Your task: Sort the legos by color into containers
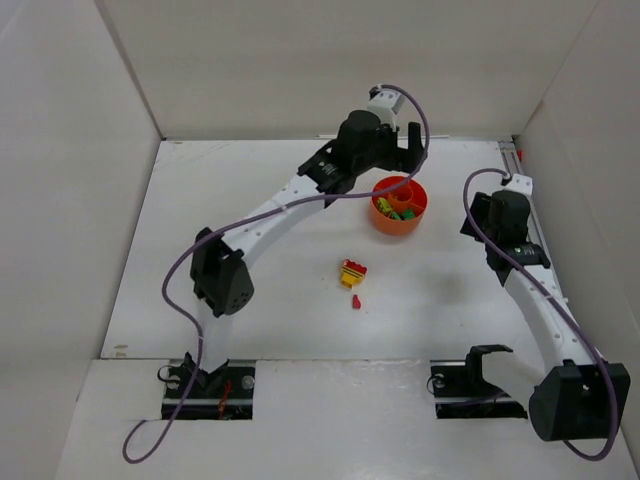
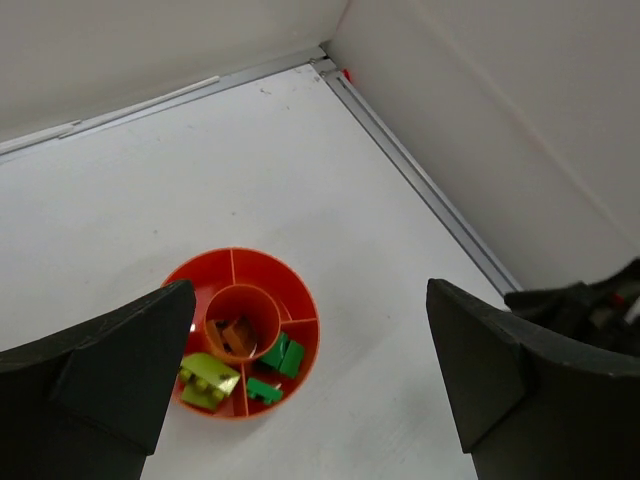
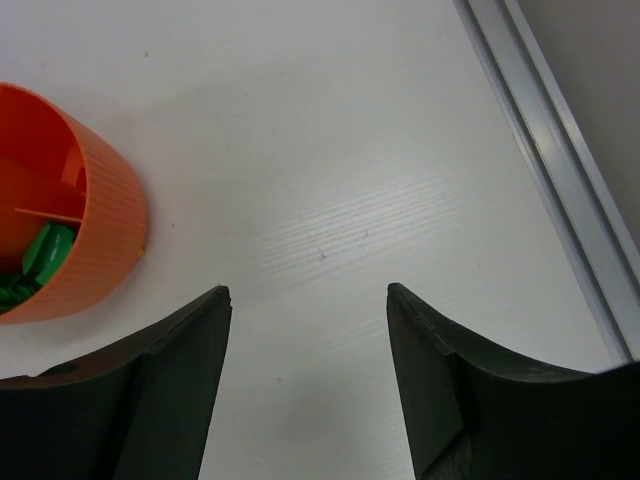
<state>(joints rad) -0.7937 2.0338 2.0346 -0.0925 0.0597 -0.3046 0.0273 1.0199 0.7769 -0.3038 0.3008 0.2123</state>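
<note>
White walls (image 1: 300,60) are boxing in the table (image 1: 200,300), leaving open room. Left fingers (image 2: 110,380) are gaping wide and empty above the bowl (image 1: 395,227), which is holding green, lime and brown legos (image 2: 282,355), while loose legos (image 1: 352,271), yellow and red, are lying nearward and left of it. Right fingers (image 3: 150,390) are hanging part-open, empty, beside the bowl's right, nearer it than the left ones.

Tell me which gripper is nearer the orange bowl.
Right, it appears. The right gripper sits low, with the orange bowl just to its left. The left gripper hangs higher, above the bowl, which looks small below its open jaws.
</note>
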